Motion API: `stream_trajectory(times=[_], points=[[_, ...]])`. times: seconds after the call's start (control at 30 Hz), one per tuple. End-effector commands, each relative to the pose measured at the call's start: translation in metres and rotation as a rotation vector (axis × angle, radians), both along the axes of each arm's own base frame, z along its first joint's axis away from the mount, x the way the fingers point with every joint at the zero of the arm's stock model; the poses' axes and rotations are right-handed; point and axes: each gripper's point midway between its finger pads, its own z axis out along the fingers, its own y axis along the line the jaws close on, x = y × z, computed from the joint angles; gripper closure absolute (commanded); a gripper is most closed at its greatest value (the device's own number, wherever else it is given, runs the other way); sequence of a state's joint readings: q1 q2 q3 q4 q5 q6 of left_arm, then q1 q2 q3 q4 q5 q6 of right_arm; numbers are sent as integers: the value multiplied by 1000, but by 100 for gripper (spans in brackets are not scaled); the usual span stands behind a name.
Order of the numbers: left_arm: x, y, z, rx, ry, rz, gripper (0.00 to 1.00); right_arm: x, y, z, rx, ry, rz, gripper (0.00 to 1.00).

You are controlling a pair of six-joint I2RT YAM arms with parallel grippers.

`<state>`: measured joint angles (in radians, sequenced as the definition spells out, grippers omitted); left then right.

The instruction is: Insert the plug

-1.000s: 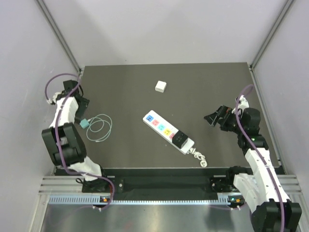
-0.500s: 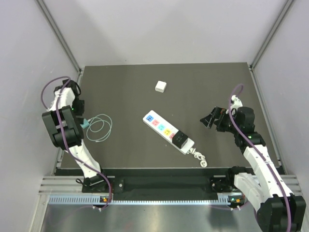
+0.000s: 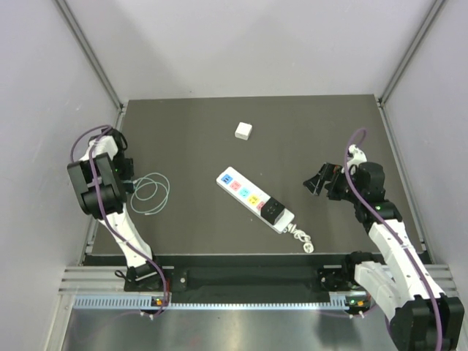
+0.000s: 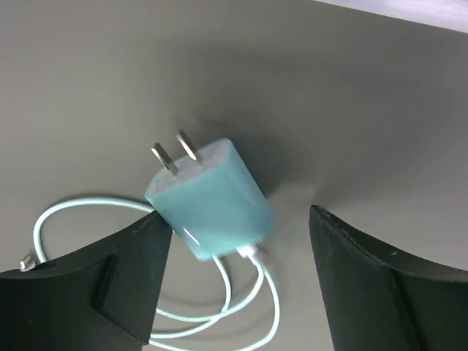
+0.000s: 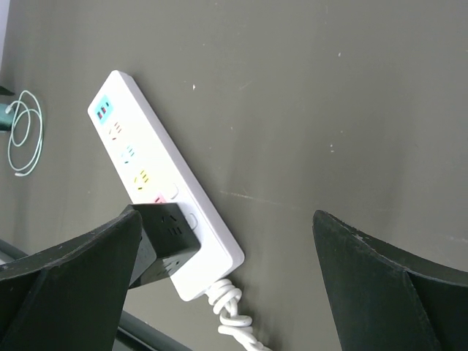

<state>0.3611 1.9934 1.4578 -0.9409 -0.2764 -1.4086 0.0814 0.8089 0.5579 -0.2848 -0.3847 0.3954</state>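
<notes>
My left hand (image 4: 240,216) open, straddling teal plug (image 4: 208,201), not pinching it; one finger maybe touching. Plug lies at left edge of table (image 3: 292,124), prongs free for insertion. Right hand (image 5: 227,213) wide, empty, near power strip (image 5: 157,183), probably to steady it.

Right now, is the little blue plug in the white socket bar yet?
Done: nothing yet. The teal two-pronged plug lies on the dark table with its coiled cable, far from the long white power strip. In hand: the left pincer stands open around the plug, not squeezing it. The right pincer hangs open near the strip. Left to do: grab the plug, carry it over, push it in.
</notes>
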Motion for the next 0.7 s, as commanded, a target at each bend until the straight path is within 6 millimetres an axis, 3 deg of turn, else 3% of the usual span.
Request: stream_trajectory(times=[0.0,0.1,0.13,0.2,0.3,0.43,0.5,0.53,0.63,0.67], points=[[0,1,-10,-3,2,23,22,7,3,28,-9,-89,17,0],[-7,0,-17,-3,31,9,31,7,5,30,-8,-91,24,0],[-8,-1,-16,0,30,3,41,6,5,29,-9,-90,24,0],[-2,1,-14,5,4,-61,52,6,4,31,-8,-94,22,0],[8,-4,-6,-19,-16,-156,59,7,5,32,0,-104,15,0],[22,-18,4,-38,-61,-329,88,9,7,32,40,-85,-4,0],[31,-40,7,-41,-75,-506,96,7,10,34,60,-78,2,0],[41,-63,11,-56,-110,-610,100,6,12,36,74,-74,2,0],[48,-100,25,-46,-150,-894,100,5,9,41,79,-85,-24,0],[53,-126,31,-36,-181,-1008,100,5,8,42,79,-87,-34,0]])
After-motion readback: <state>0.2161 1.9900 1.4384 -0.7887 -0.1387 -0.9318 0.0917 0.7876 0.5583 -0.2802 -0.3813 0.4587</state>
